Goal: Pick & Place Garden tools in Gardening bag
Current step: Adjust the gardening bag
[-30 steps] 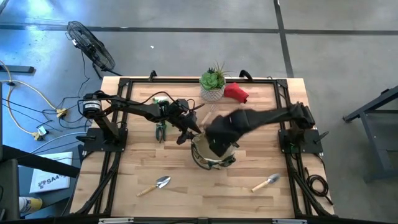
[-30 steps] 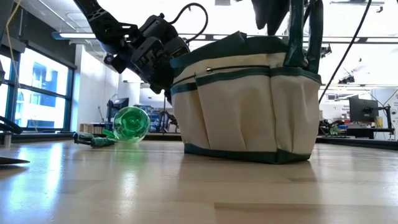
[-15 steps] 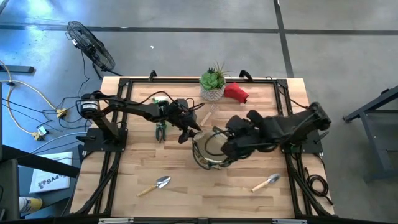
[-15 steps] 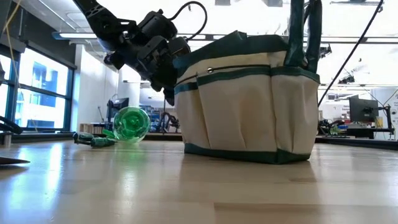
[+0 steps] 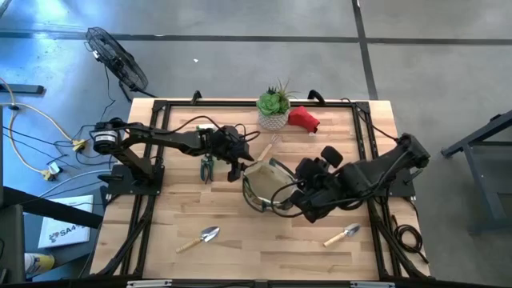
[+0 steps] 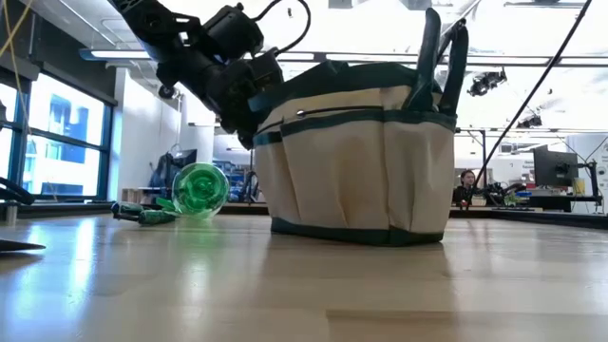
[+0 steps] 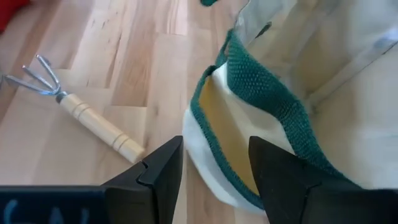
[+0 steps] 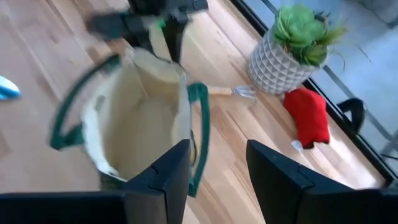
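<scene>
The tan gardening bag [image 5: 264,186] with its dark green rim stands upright mid-table, mouth open, loop handles up. Just beside it lies the wooden-handled hand rake [image 7: 81,115]. The green spray bottle [image 6: 199,189] lies on its side, dark-handled pruners [image 5: 207,167] nearby. Two trowels [image 5: 199,238] [image 5: 342,234] rest along the near edge, well apart. The red soft item [image 5: 304,119] lies at the far edge.

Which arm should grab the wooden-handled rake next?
Right, probably. The left gripper is at the tan canvas bag's green rim, fingers straddling it in the left wrist view. The right gripper is open and empty above the bag, and the wooden-handled rake lies in its view.
</scene>
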Robot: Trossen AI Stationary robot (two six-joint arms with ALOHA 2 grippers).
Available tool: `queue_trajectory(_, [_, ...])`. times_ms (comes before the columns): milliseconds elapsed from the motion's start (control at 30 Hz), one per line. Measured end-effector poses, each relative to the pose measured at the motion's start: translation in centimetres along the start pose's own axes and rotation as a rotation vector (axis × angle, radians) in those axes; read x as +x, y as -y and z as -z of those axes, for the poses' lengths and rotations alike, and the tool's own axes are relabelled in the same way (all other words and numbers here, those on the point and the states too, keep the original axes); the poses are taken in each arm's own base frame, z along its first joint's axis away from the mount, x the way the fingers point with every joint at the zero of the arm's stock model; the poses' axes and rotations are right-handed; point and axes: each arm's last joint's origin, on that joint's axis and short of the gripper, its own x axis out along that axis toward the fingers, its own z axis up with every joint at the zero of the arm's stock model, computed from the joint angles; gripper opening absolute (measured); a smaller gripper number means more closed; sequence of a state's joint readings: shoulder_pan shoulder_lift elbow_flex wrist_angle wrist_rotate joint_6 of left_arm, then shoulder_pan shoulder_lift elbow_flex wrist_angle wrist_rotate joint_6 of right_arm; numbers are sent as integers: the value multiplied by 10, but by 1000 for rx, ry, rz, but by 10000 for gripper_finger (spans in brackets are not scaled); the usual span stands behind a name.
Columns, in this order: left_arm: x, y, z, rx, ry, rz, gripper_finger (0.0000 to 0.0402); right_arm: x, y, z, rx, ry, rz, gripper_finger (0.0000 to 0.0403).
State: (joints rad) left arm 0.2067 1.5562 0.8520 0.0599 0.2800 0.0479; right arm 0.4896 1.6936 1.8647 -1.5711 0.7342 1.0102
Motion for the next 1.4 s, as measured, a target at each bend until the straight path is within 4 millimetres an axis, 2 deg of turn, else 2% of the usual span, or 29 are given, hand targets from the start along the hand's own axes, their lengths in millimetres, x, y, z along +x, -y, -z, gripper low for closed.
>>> queue_trajectory(133, [1, 2, 0, 3, -3, 4, 180, 16, -3, 12, 14, -36, 57, 149])
queue_trajectory(267, [0, 2, 0, 2, -2, 6, 180, 21, -5, 19, 27, -49, 75, 149])
queue_trajectory(667, [0, 2, 1, 19, -11, 41, 180, 2, 6, 21, 110, -13, 20, 149])
queue_trajectory(867, [0, 2, 6, 44, -58, 26, 180, 1, 7, 21, 128, -10, 19, 149])
queue_trajectory(1400, [-1, 2, 2, 57, -30, 25, 180, 1, 6, 21, 136, -14, 16, 149])
